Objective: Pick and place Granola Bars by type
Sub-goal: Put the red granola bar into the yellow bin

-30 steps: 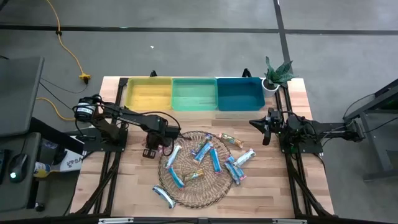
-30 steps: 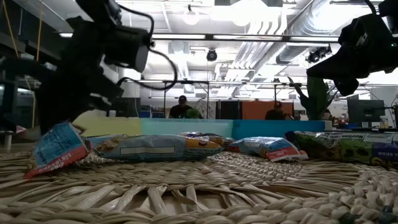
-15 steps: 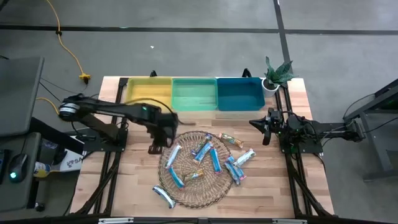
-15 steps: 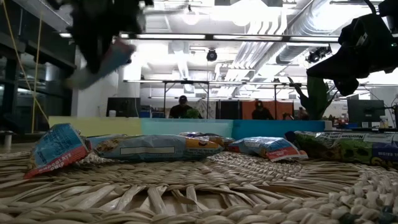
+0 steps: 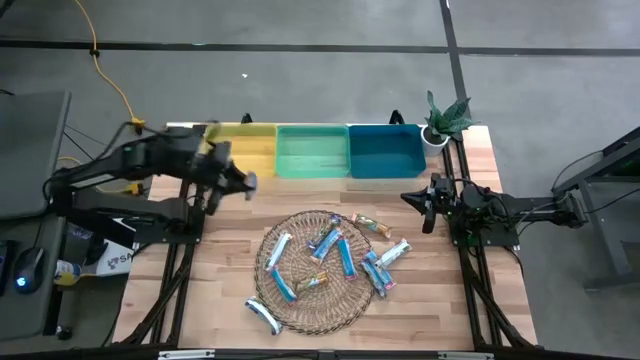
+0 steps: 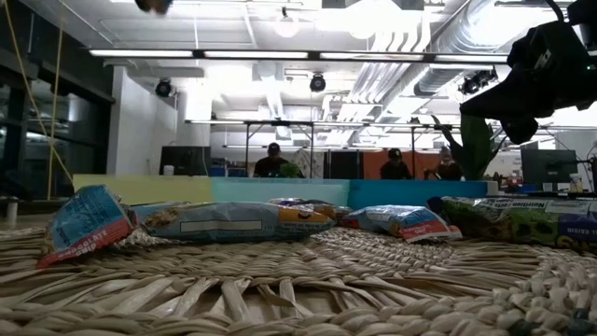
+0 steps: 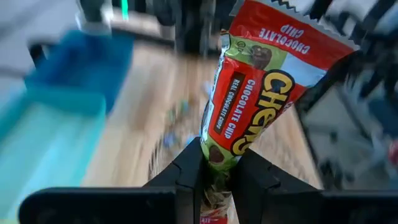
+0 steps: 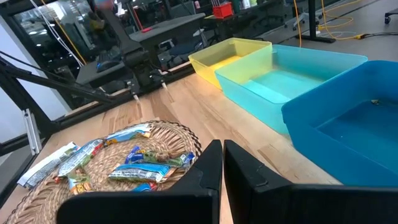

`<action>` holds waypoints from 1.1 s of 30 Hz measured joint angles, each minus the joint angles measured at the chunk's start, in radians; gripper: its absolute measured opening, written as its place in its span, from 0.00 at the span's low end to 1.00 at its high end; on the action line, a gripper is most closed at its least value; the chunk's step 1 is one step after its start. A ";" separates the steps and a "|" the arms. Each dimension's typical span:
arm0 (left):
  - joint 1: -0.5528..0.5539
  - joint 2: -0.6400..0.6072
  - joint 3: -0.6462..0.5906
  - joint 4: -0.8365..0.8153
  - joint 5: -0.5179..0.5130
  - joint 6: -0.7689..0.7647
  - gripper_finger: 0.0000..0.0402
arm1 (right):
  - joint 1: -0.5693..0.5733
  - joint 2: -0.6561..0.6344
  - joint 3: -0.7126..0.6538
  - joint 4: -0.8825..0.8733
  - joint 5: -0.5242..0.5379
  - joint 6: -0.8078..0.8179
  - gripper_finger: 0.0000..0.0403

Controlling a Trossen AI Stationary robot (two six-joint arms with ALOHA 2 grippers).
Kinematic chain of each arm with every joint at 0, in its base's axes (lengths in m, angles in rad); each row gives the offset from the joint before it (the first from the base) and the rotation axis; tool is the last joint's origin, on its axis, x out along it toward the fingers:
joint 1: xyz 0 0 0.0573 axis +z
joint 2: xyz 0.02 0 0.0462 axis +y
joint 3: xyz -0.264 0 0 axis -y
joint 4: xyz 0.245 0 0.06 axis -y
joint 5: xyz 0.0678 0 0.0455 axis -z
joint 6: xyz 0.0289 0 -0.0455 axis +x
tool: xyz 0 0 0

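Several granola bars [image 5: 330,255] in blue, silver-teal and orange-brown wrappers lie flat on the round woven mat [image 5: 300,310]; the low view shows them [image 6: 233,222] resting on the weave. My left gripper [image 5: 243,183] is high above the table in front of the yellow bin [image 5: 240,150], shut on a red-and-green chocolate-chip bar [image 7: 255,93]. My right gripper [image 5: 425,205] hangs shut near the table's right side, in front of the blue bin [image 5: 385,150], touching nothing; its fingers [image 8: 211,165] show closed in the right wrist view. My left gripper [image 7: 217,163] pinches the chocolate-chip bar by one short end [image 7: 221,146] between its two fingers. The rest of the wrapper sticks out straight beyond the fingertips. The bar is lifted clear of the table and the mat.
Three bins stand in a row at the far edge: yellow, green [image 5: 312,150] and blue. A small potted plant [image 5: 445,120] stands at the far right corner. One bar [image 5: 265,316] lies at the mat's near left rim. Bare wood shows left and right of the mat.
My left gripper has risen from the mat's left rim with the bar pinched in it and swung toward the table's far left, ending in front of the yellow bin. It has left the low view almost entirely.
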 joint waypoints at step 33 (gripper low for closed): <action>-0.001 -0.096 0.001 -0.060 -1.356 -0.434 0.14 | 0.000 0.000 0.000 0.000 0.000 0.000 0.00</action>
